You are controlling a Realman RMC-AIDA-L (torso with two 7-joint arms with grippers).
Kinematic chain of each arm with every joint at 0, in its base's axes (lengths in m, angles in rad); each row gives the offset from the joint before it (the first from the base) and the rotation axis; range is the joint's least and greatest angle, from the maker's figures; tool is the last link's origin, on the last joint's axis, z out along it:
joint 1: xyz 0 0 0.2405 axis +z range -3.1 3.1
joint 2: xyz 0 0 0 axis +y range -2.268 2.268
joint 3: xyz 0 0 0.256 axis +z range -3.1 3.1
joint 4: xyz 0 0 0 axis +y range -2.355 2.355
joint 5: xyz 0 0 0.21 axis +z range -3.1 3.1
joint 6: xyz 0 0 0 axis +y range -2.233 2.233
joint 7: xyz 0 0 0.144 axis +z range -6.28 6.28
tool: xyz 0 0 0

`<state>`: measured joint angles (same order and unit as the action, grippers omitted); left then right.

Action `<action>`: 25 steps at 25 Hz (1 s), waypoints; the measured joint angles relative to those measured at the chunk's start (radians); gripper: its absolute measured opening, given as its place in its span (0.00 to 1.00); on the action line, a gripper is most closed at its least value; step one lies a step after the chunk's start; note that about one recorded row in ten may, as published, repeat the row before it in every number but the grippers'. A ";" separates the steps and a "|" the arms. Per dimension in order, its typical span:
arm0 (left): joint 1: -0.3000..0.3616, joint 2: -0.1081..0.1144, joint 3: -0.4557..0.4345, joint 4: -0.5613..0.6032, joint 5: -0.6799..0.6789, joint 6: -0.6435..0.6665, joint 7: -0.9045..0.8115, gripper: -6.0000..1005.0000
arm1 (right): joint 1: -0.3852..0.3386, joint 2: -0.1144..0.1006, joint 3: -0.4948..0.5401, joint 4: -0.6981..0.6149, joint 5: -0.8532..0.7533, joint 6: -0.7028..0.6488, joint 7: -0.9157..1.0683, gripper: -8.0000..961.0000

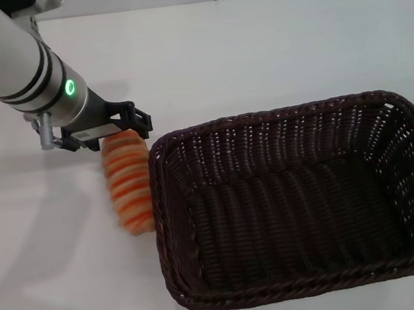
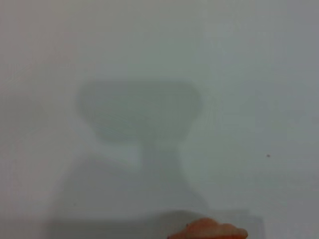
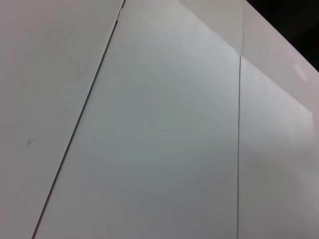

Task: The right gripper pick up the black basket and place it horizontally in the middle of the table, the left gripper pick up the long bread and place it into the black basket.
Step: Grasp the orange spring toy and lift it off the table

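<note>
The long bread (image 1: 128,183), ribbed orange and cream, lies lengthwise just left of the black basket (image 1: 305,195), close to its left rim. My left gripper (image 1: 113,131), on the green-lit arm, is open over the bread's far end. In the left wrist view only an orange tip of the bread (image 2: 209,231) shows, over the gripper's shadow on the white tabletop. The basket lies horizontally at the middle right, open side up, with nothing inside. The right gripper is out of view.
The basket's braided left rim (image 1: 159,208) stands right beside the bread. The white table extends to the far edge (image 1: 216,1), with panels behind it. The right wrist view shows only white panels with thin seams (image 3: 239,149).
</note>
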<state>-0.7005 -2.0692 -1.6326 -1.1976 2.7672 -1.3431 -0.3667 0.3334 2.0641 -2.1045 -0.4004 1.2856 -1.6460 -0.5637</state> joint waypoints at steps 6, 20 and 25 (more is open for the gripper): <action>-0.016 0.000 0.003 0.043 -0.003 0.020 0.000 0.77 | -0.001 -0.004 0.000 0.002 -0.012 0.000 0.000 0.34; -0.024 0.000 0.042 0.107 -0.025 0.073 0.004 0.76 | 0.005 -0.011 -0.004 0.002 -0.013 0.000 0.002 0.34; -0.031 0.000 0.066 0.111 -0.018 0.073 0.003 0.75 | 0.002 -0.012 -0.007 0.002 -0.013 -0.009 0.002 0.34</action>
<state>-0.7312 -2.0692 -1.5670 -1.0869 2.7492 -1.2698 -0.3642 0.3355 2.0522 -2.1113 -0.3988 1.2724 -1.6547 -0.5613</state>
